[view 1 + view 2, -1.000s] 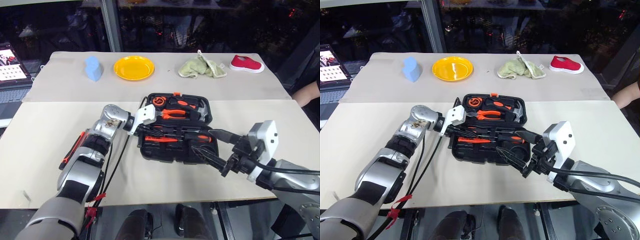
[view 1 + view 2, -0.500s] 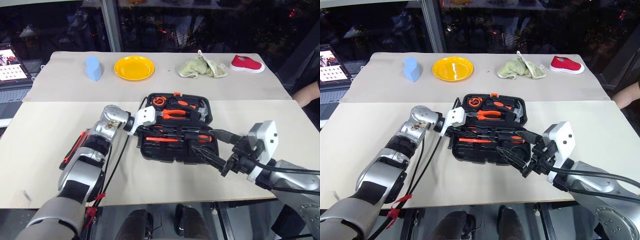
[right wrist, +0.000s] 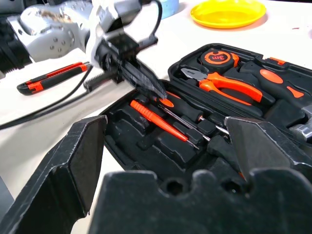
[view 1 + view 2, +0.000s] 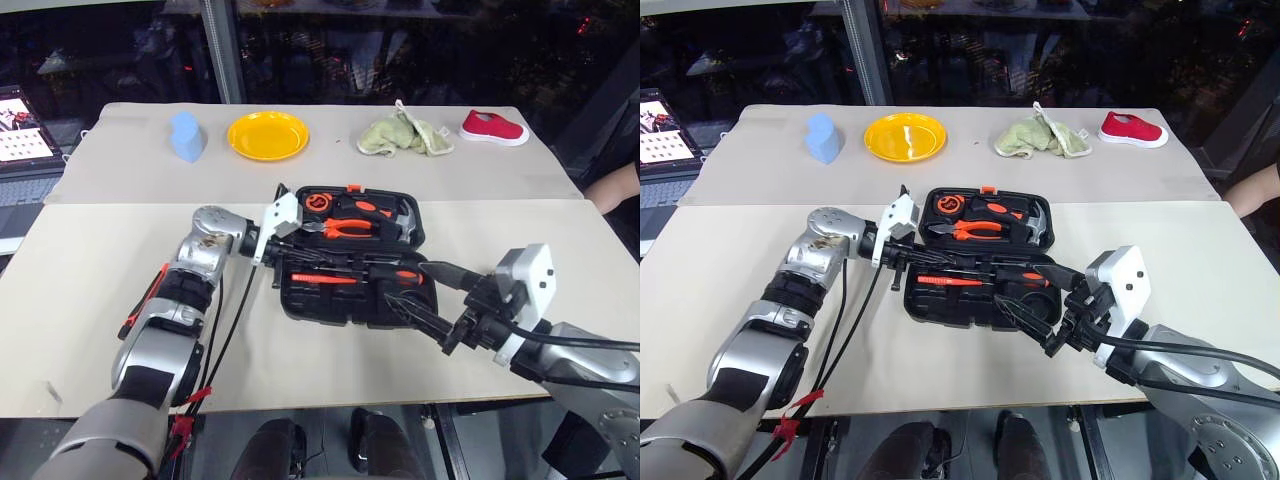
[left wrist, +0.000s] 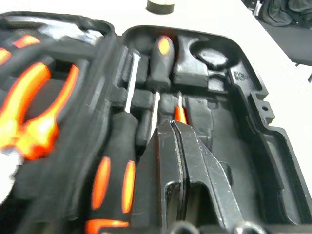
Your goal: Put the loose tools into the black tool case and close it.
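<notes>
Both my grippers sit at the black tool case (image 4: pixel 352 258): my left gripper (image 4: pixel 902 258), fingers pressed together and holding nothing, over its 9 o'clock edge, and my right gripper (image 4: pixel 413 295), jaws spread wide and empty, at its 5 o'clock corner. That case lies open mid-table, lid toward 12 o'clock, long axis running 9 to 3, with bare tabletop all round it. Inside, two screwdrivers (image 3: pixel 187 112) and the slim orange tester screwdriver (image 3: pixel 157 120) lie lengthwise. My right wrist camera shows the utility knife (image 3: pixel 52 78) loose on the table behind my left arm; my left wrist camera shows the tape roll (image 5: pixel 160 5) beyond the case.
</notes>
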Controlling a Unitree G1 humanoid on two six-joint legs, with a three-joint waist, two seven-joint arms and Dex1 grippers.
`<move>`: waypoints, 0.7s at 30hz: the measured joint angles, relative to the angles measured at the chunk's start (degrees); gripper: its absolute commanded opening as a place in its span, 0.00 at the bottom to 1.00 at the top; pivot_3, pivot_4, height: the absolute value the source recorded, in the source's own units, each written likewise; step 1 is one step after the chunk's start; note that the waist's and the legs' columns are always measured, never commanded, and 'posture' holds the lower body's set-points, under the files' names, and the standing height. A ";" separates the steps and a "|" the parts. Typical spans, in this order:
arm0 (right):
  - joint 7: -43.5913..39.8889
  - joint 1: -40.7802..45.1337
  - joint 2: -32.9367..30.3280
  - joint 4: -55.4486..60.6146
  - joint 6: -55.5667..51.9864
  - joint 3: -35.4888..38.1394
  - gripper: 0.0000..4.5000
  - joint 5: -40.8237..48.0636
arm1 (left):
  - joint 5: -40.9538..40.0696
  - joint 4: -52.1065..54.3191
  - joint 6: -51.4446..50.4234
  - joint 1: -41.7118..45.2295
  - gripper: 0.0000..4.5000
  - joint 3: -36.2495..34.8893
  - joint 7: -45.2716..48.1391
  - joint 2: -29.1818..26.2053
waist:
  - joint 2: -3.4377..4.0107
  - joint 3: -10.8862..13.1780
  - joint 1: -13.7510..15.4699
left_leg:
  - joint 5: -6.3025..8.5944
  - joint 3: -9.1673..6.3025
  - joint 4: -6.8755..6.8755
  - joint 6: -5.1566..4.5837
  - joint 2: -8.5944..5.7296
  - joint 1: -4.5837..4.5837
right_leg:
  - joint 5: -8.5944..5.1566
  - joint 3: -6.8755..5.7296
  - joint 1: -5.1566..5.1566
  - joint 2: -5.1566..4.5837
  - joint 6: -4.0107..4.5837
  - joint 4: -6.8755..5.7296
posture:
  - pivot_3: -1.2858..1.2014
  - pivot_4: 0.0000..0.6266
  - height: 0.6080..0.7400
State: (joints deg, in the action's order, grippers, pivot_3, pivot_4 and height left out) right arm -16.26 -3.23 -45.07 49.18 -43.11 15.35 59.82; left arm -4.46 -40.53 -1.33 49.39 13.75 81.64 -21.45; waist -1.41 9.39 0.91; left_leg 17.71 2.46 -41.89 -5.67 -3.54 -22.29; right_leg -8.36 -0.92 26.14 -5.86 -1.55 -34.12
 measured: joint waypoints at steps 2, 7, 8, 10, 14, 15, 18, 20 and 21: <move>0.02 0.00 0.00 0.00 0.00 0.00 1.00 0.00 | 0.07 0.42 0.57 -0.37 0.00 0.23 -0.03 -0.42 | 0.01 -0.01 -0.05 | 0.00 0.00 0.00 0.00 0.00 0.01 | 0.01 0.00 0.00 0.00 0.02 0.00 | 0.52 0.24 1.00; 0.05 0.29 0.01 -0.01 0.00 -0.05 1.00 0.00 | 1.72 0.92 3.11 -0.77 0.00 1.40 -0.55 -1.02 | 0.11 -0.11 -0.06 | 0.08 0.00 0.00 -0.14 0.01 0.08 | 0.04 0.01 -0.07 -0.01 0.05 -0.01 | 0.52 0.24 1.00; 0.06 0.34 0.01 -0.01 0.00 -0.06 1.00 0.00 | 2.04 0.74 3.86 -0.81 0.00 1.58 -0.85 -1.03 | 0.13 -0.13 -0.06 | 0.14 0.00 0.00 -0.24 0.01 0.11 | 0.04 0.01 -0.08 -0.01 0.06 -0.01 | 0.52 0.24 1.00; 0.06 0.34 0.01 -0.01 0.00 -0.08 1.00 0.00 | 2.22 0.12 4.90 -0.82 0.00 1.65 -1.33 -1.04 | 0.13 -0.15 -0.07 | 0.14 0.00 0.00 -0.25 0.02 0.17 | 0.07 0.01 -0.12 0.00 0.09 -0.01 | 0.52 0.24 1.00; 0.07 0.48 0.02 -0.03 0.00 -0.25 1.00 0.00 | 2.35 -1.23 6.31 -0.78 0.00 1.56 -2.27 -1.05 | 0.15 -0.17 -0.09 | 0.13 0.00 0.00 -0.23 0.09 0.45 | 0.08 0.02 -0.44 0.02 0.11 0.00 | 0.52 0.24 1.00; 0.07 0.52 0.02 -0.03 0.00 -0.35 1.00 0.00 | 2.35 -1.47 6.30 -0.78 0.00 1.44 -2.28 -1.05 | 0.15 -0.17 -0.11 | 0.13 0.00 0.00 -0.23 0.10 0.54 | 0.08 0.02 -0.53 0.02 0.11 0.01 | 0.52 0.24 1.00; 0.04 0.78 0.02 -0.05 0.00 -0.72 1.00 0.00 | 1.52 -1.38 4.31 -0.77 0.00 0.61 -1.70 -1.19 | 0.15 -0.16 -0.20 | 0.15 0.00 0.01 -0.26 0.15 0.78 | 0.06 0.00 -0.80 0.06 0.09 0.07 | 0.52 0.24 1.00; -0.09 0.86 0.02 -0.09 0.00 -0.99 1.00 -0.01 | 0.46 -0.37 2.11 -1.19 0.00 0.03 -0.80 -1.93 | 0.13 -0.15 -0.25 | 0.15 0.00 0.01 -0.27 0.16 0.74 | 0.06 -0.02 -0.74 0.12 0.09 0.08 | 0.52 0.24 1.00; -0.38 0.92 0.02 -0.11 0.00 -1.06 1.00 -0.01 | -0.15 1.11 0.82 -1.92 0.00 -0.23 -0.43 -2.86 | 0.13 -0.15 -0.34 | 0.16 0.00 0.01 -0.27 0.16 0.68 | 0.06 -0.01 -0.66 0.15 0.09 0.08 | 0.52 0.24 1.00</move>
State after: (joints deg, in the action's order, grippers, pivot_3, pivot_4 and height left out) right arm -16.64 -2.30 -45.05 49.06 -43.11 14.28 59.81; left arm -4.61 -39.42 -0.51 47.47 13.51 81.22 -24.32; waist -1.28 9.24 0.57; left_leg 17.87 2.46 -41.88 -5.95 -3.38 -21.60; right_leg -8.30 -0.92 25.48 -5.71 -1.45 -34.05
